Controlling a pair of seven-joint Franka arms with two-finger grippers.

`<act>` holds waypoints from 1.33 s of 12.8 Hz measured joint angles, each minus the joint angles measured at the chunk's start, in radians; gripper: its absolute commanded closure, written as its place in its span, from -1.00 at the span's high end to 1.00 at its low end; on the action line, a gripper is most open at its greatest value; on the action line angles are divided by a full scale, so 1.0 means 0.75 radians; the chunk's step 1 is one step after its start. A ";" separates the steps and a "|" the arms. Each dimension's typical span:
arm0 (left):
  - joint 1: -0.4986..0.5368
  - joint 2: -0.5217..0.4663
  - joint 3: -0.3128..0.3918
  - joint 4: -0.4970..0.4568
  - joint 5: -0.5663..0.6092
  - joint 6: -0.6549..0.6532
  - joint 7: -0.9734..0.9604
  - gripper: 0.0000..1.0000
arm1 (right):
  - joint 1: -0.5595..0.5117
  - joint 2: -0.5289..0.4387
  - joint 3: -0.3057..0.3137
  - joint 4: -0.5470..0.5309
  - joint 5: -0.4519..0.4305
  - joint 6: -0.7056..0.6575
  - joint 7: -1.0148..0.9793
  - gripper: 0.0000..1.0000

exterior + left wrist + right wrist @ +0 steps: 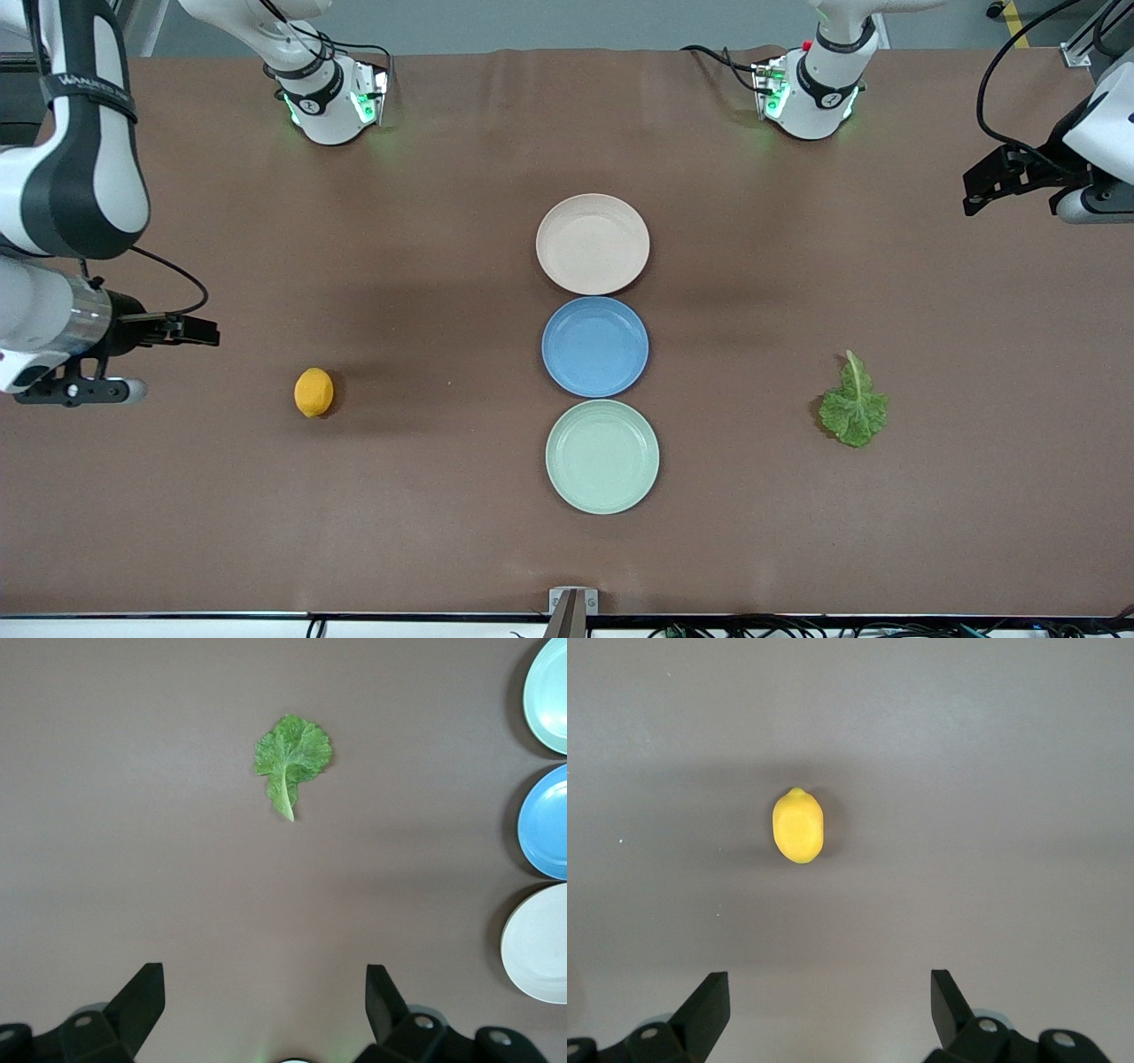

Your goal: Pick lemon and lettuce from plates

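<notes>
The lemon [314, 392] lies on the bare table toward the right arm's end; it also shows in the right wrist view [798, 826]. The lettuce [853, 411] lies flat on the table toward the left arm's end, also in the left wrist view [291, 757]. The beige-pink plate [592, 243] and the mint green plate [601, 455] stand empty mid-table. My right gripper [199, 332] is open and empty, over the table beside the lemon [830, 983]. My left gripper [973, 195] is open and empty, over the table's end by the lettuce [264, 979].
An empty blue plate [594, 346] sits between the two task plates, forming one column; all three show at the edge of the left wrist view, the blue one [545, 819] in the middle. The arm bases [332, 97] stand at the table's edge farthest from the front camera.
</notes>
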 measured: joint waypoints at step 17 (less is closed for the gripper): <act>-0.001 -0.011 -0.015 0.005 0.000 0.000 0.000 1.00 | -0.051 -0.239 0.004 -0.154 0.001 -0.068 0.001 1.00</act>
